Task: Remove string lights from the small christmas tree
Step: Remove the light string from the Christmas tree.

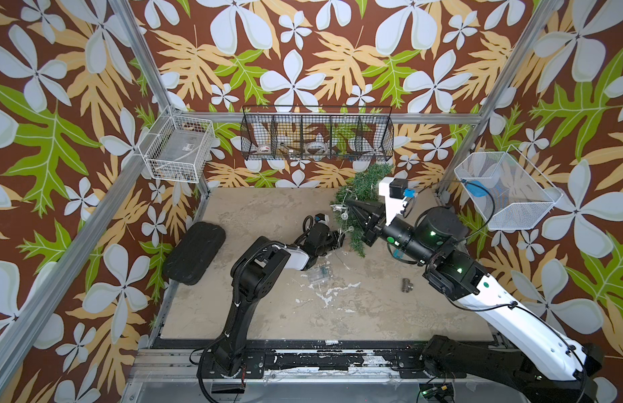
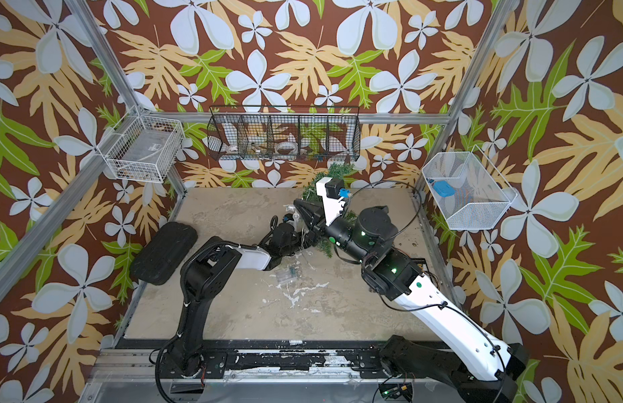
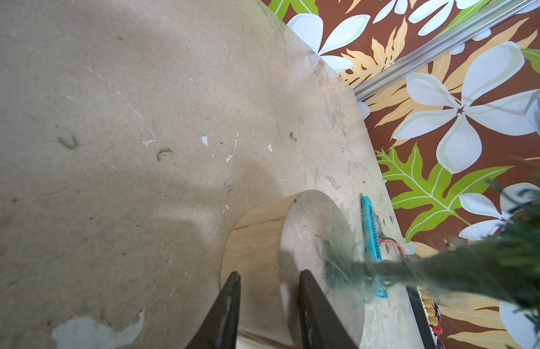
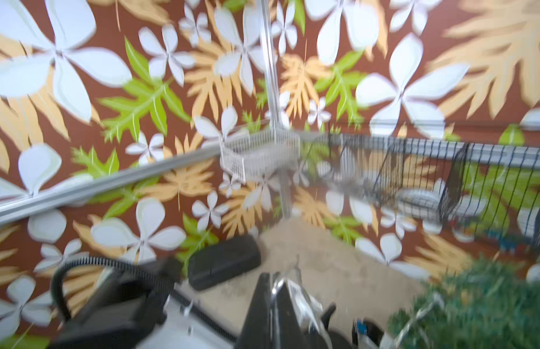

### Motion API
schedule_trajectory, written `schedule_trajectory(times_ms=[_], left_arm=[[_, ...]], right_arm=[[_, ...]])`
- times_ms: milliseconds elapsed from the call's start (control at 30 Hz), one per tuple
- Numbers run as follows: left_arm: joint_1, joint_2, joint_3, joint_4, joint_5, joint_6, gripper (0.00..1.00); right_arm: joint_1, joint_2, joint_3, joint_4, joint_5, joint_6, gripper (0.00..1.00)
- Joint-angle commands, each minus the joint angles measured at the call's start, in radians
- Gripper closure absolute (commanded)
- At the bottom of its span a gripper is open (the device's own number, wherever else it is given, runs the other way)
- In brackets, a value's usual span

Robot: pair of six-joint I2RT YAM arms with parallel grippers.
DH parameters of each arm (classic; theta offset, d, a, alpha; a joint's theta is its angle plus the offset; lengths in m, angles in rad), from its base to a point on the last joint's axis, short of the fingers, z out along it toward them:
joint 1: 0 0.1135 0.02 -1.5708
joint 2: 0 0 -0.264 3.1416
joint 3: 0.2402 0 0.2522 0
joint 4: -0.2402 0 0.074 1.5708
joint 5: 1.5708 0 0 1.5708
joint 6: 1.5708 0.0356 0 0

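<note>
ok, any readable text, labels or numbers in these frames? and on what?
No text can be read in any view.
Sticker on the box in the white wire basket: too small to read.
Dark patch with yellow marks at the table edge: mostly hidden, unreadable.
Right wrist view: blurred, no text shows.

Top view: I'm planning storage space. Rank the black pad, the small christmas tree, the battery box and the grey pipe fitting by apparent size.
1. black pad and small christmas tree: close; the right arm hides part of the tree, unranked.
2. battery box.
3. grey pipe fitting.
</note>
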Motion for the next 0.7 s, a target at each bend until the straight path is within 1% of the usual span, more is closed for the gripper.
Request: schedule_trajectory(times_ms=[0, 100, 167, 233, 300, 367, 433, 567, 667], left_arm=[[-0.001, 0.029, -0.023, -0.373, -0.043, 0.034, 0.66], [-0.001, 0.022, -0.027, -0.374, -0.044, 0.035, 0.66], [-0.001, 0.02, -0.028, -0.375, -0.05, 0.04, 0.66], [-0.001, 0.021, -0.025, -0.379, -0.05, 0.044, 0.66], [0.0, 0.021, -0.023, -0.379, -0.049, 0.042, 0.67], [-0.001, 0.025, -0.022, -0.375, -0.046, 0.041, 0.66], [-0.001, 0.03, -0.02, -0.374, -0.043, 0.04, 0.67], [-0.001, 0.03, -0.024, -0.368, -0.033, 0.038, 0.67], [-0.001, 0.023, -0.028, -0.366, -0.033, 0.04, 0.67]], right_arm=[[0.0, 0.058, 0.126, -0.065, 0.069, -0.046, 1.0], [0.001, 0.096, 0.206, -0.091, 0.048, -0.038, 1.0], [0.001, 0.097, 0.2, -0.101, -0.016, -0.008, 1.0], [0.001, 0.075, 0.152, -0.097, -0.092, 0.03, 1.0], [0.0, 0.039, 0.072, -0.08, -0.16, 0.074, 1.0], [0.002, -0.012, -0.046, -0.071, -0.176, 0.108, 1.0], [0.001, -0.072, -0.179, -0.075, -0.112, 0.117, 1.0], [-0.006, -0.207, -0.516, -0.057, 0.085, 0.12, 1.0], [-0.034, -0.265, -0.68, 0.013, 0.094, 0.166, 1.0]])
